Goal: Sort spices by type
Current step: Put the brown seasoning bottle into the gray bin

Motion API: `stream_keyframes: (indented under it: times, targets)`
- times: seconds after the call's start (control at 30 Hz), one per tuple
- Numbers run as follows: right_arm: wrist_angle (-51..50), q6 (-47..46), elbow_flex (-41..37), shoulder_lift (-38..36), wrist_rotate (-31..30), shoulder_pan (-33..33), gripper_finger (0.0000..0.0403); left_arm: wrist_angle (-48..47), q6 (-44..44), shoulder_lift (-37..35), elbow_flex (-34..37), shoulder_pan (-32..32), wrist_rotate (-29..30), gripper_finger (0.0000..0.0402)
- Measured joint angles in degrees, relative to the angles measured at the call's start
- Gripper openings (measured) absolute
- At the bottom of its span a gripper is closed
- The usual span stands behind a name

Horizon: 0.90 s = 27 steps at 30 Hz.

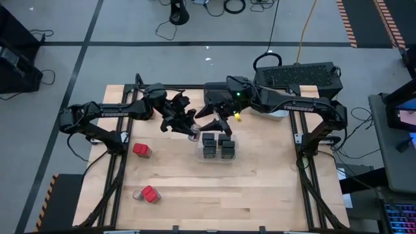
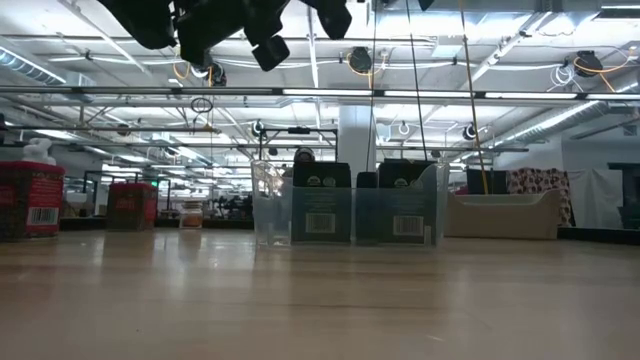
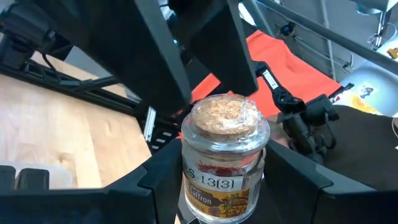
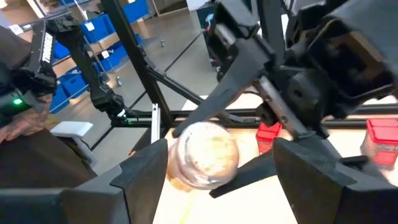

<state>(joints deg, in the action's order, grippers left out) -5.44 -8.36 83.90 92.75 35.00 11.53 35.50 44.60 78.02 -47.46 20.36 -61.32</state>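
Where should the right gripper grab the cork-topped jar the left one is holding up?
Judging by the pose, take the cork-topped jar by its lid end: the left gripper already clamps the glass body, and the right gripper faces the cork with open fingers.

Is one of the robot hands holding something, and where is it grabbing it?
Yes. The left gripper holds a small cork-lidded saffron jar by its glass sides, below the lid. The right gripper is open around the same jar, not gripping it.
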Motion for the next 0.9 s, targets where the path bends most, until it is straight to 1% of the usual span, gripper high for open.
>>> stream_keyframes:
  times: [0.33,0.5,0.8,0.9]
  targets:
    - [0.38,-0.56,0.00,-0.02,-1.20,-2.40,0.0270,-0.02,0.00,0.00,0.00,0.44,0.04,0.0197]
    - [0.57,-2.32,0.00,1.48,-2.06,-2.69,0.0270,-0.16,0.00,0.00,0.02,0.42,0.48,0.0197]
    - [0.97,-2.97,0.00,2.10,-1.55,-2.69,0.0270,-0.50,0.02,-0.04,0.04,0.24,0.65,0.0197]
    - [1.00,-3.07,0.00,2.10,-0.53,-2.63,0.0270,-0.45,0.02,-0.04,0.04,0.23,0.61,0.0197]
